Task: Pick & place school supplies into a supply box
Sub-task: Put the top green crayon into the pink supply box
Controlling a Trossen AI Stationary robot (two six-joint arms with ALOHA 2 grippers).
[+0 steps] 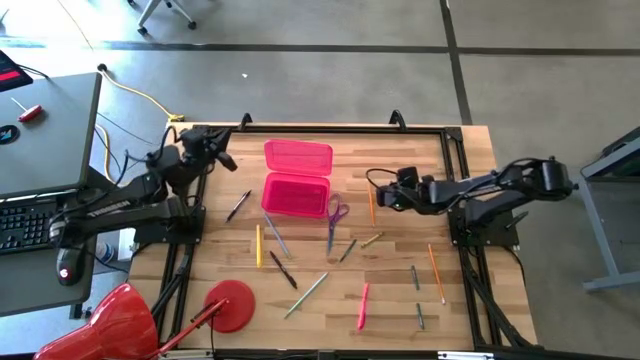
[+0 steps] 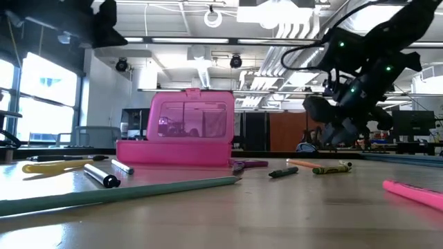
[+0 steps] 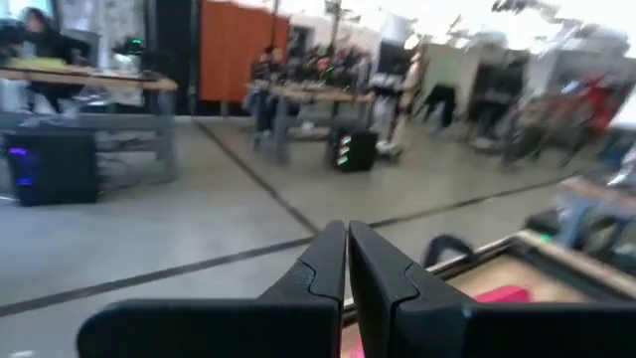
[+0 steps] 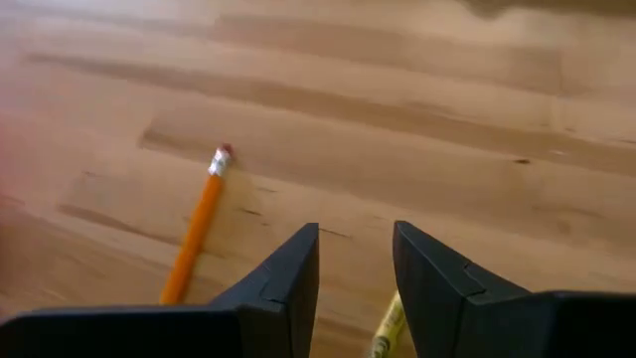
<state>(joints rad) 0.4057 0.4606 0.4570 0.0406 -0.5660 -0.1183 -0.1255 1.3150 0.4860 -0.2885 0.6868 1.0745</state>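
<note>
Right gripper (image 1: 376, 197) hangs over the table by an orange pencil (image 1: 371, 206); pink box (image 1: 296, 193) open, supplies loose around it.

The right gripper sits at 3 o'clock of the box, fingers (image 4: 288, 273) parted by a narrow gap with nothing between them; in its wrist view the orange pencil lies on the wood just beside one finger and a yellow-green crayon (image 4: 386, 328) shows under the other. The left gripper (image 1: 228, 157) is moving at the table's far left corner, at about 10 o'clock of the box, its fingers (image 3: 323, 268) pressed together and empty. The box stands near the table's far middle with its lid (image 1: 298, 156) up. Purple scissors (image 1: 335, 215) touch its 4 o'clock corner. A yellow pencil (image 1: 258, 245) lies at its 7 o'clock, a dark pen (image 1: 238, 205) at 9 o'clock, a pink pen (image 1: 362, 306) toward the near edge, another orange pencil (image 1: 436, 272) well to the right. A red disc (image 1: 228, 305) rests at the near left.
</note>
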